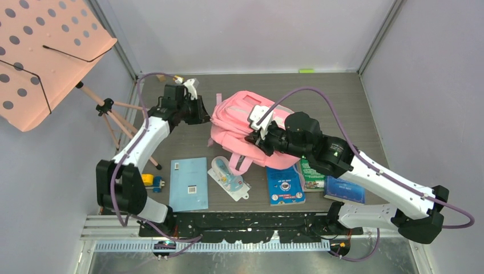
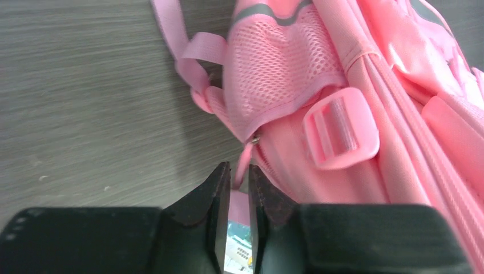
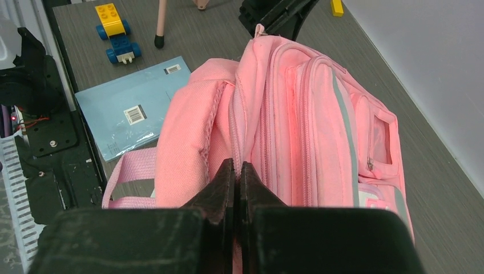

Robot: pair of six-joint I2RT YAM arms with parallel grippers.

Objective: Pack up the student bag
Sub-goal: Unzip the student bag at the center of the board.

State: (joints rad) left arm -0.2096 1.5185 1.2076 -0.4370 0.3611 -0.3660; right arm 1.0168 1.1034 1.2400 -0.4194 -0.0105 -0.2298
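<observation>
The pink student bag [image 1: 237,117] lies in the middle of the table, its straps toward the near edge. My left gripper [image 1: 206,118] is at the bag's left end. In the left wrist view [image 2: 240,171] its jaws are nearly closed on the pink zipper pull tab [image 2: 245,162], below a mesh side pocket [image 2: 274,63]. My right gripper [image 1: 255,138] is over the bag's middle. In the right wrist view [image 3: 237,168] it is shut on the bag [image 3: 297,114] at the fabric beside the main zipper seam. That zipper looks closed.
Near the front edge lie a light blue notebook [image 1: 189,184], a blister-packed item [image 1: 227,178], a blue book [image 1: 284,185], a green book [image 1: 311,174] and a dark blue book [image 1: 345,190]. A yellow-blue toy [image 1: 152,181] sits at the left. A salmon music stand [image 1: 45,51] and its tripod stand far left.
</observation>
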